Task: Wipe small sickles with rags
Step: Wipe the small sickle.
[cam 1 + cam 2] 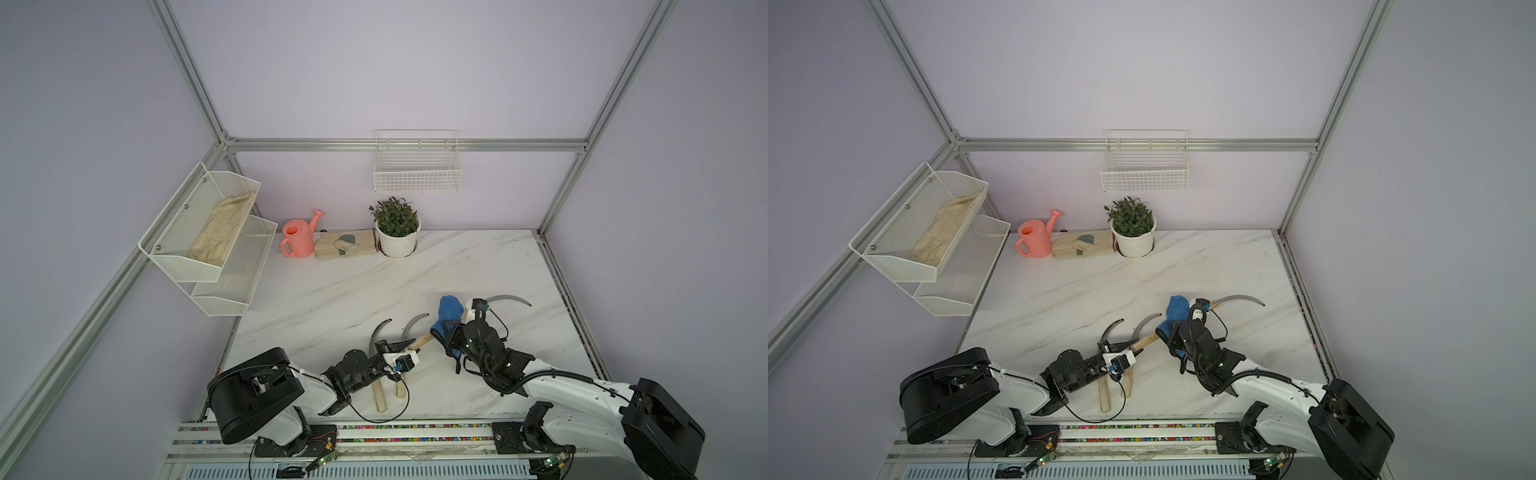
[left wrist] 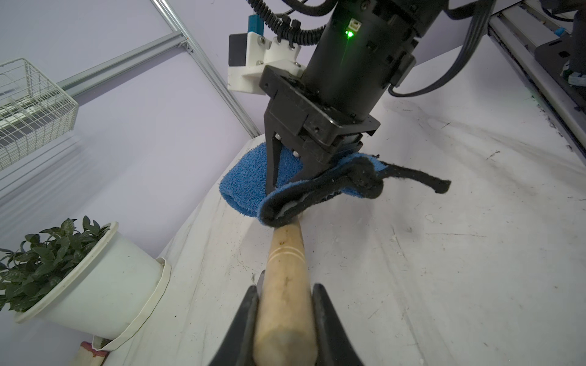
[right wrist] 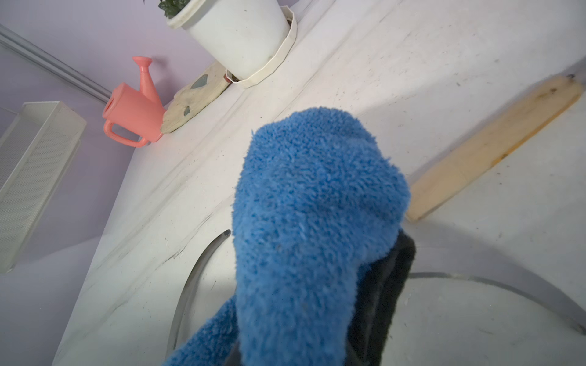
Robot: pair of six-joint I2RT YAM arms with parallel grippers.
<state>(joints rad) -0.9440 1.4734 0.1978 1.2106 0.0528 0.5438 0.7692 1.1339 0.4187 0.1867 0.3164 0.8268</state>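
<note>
Our left gripper (image 2: 284,289) is clamped tight on the pale wooden handle of one small sickle (image 2: 285,253), which points right toward the rag (image 1: 451,309). We see the blue rag right of centre above the marble table (image 1: 332,291), toward the near side. It is wrapped round the blade end of that sickle, so the blade itself is partly hidden from us. Our right gripper (image 2: 282,185) comes down from above with its jaws pinched narrow on the rag, and a strip of black trim trails out beside them.

A second sickle (image 1: 379,332) and a third sickle (image 1: 415,321) lie flat just left of the held one, partly under the left arm. Their blades curve toward the far side and their handles point to the near edge. A fourth sickle (image 1: 509,297) lies just right of the rag, its handle mostly covered by the right wrist in both top views.
</note>
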